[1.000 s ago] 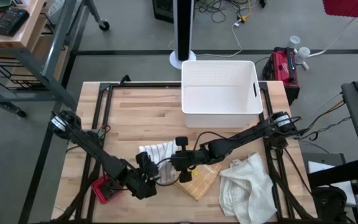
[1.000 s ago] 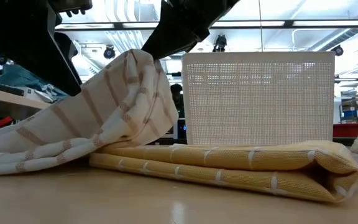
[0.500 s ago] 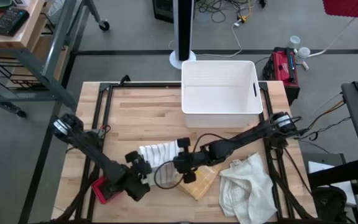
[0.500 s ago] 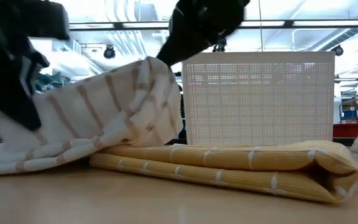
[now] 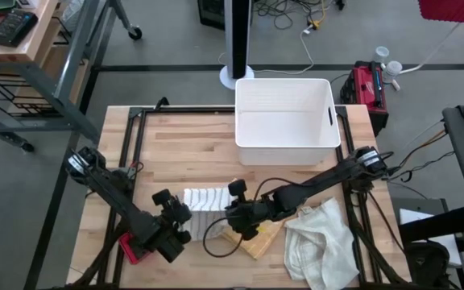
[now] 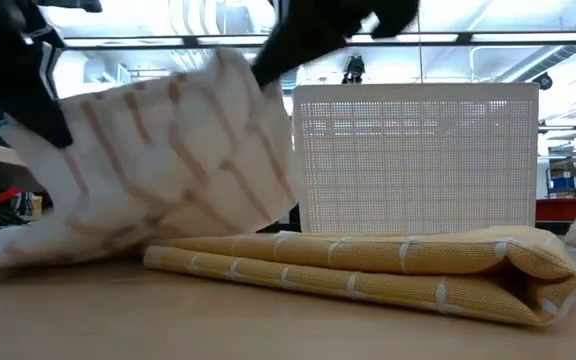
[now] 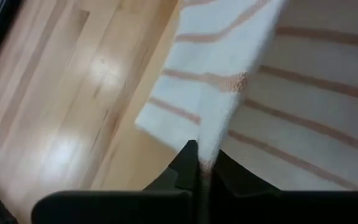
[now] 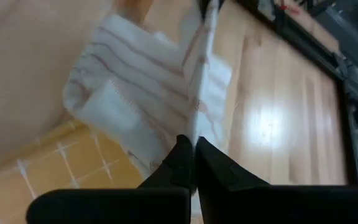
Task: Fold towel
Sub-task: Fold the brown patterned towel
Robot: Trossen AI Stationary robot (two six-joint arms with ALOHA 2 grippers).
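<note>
Left gripper (image 7: 201,163): fingers pinched tight on an edge of the striped towel (image 7: 278,81), the cloth running straight up out of the closed tips. From above, this gripper (image 5: 174,211) sits at the towel's left side, near the front of the wooden table (image 5: 184,145).

Right gripper (image 8: 193,155): likewise clamped on a fold of the same towel (image 8: 142,81), cloth held taut from the tips. Overhead it (image 5: 236,211) sits at the towel's right side, its arm reaching in from the table's right edge.

Striped towel (image 5: 205,200): white with tan stripes, stretched between the two grippers, front-centre of the table. In the low view it (image 6: 158,150) is lifted into a raised hump, its lower part trailing on the wood.

Just beside it, partly under the right gripper: a folded yellow towel (image 6: 368,265) lying flat. Further right, a crumpled white cloth (image 5: 321,238). Behind, at the table's far edge, a white bin (image 5: 284,121). A red object (image 5: 133,248) lies by the left arm, at the front left corner.
</note>
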